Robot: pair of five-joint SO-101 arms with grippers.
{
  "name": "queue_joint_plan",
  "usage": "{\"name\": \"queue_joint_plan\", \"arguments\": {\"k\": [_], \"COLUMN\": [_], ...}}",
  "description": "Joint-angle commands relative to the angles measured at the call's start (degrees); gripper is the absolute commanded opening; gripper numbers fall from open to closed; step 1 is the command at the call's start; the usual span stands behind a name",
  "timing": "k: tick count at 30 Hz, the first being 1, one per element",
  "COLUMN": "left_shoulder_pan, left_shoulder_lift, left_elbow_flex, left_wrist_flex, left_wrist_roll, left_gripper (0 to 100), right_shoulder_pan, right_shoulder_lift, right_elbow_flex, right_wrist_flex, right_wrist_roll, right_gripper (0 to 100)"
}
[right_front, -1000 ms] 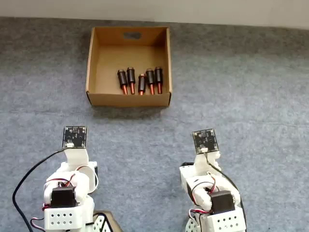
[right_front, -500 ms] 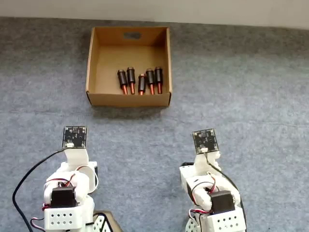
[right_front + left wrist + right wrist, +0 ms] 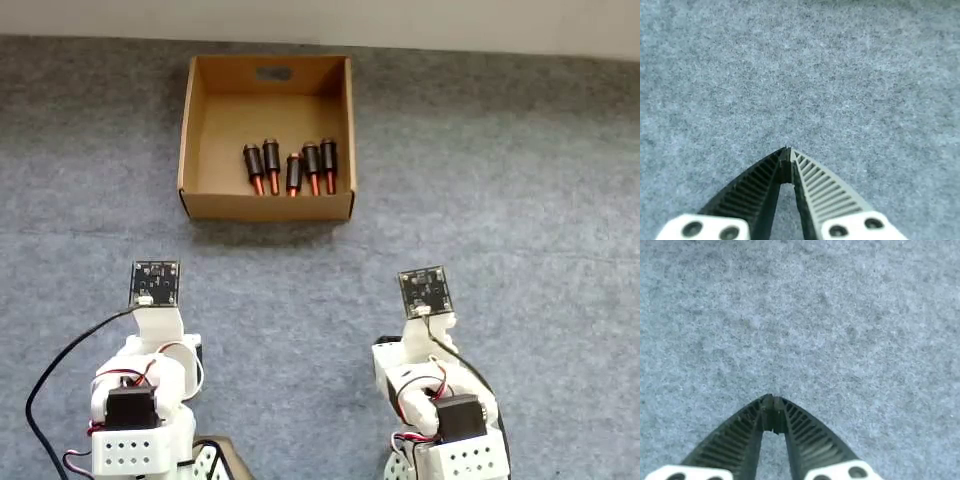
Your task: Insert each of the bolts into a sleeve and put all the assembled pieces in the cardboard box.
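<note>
The cardboard box stands at the back of the grey carpet, left of centre. Inside it, several assembled pieces lie side by side near its front wall, each a black sleeve with an orange bolt tip sticking out. Both arms are folded back at the near edge, well short of the box. My left gripper is shut with nothing in it, its tips meeting over bare carpet. My right gripper is likewise shut and holds nothing. In the high view the left arm is at bottom left, the right arm at bottom right.
Grey carpet covers the whole surface, with wide free room between the arms and the box and to the right of it. A black cable loops beside the left arm's base.
</note>
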Motion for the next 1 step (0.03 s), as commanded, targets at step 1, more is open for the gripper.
{"name": "queue_joint_plan", "arguments": {"k": [1], "left_shoulder_pan": [0.92], "left_shoulder_lift": [-0.22], "left_elbow_flex": [1.1], "left_wrist_flex": [0.0], "left_wrist_roll": [0.44], "left_gripper": [1], "right_shoulder_pan": [0.4], "right_shoulder_lift": [-0.57], "right_elbow_flex": [7.08], "right_wrist_flex": [0.4], "right_wrist_roll": [-0.26], "right_gripper": [0.6]}}
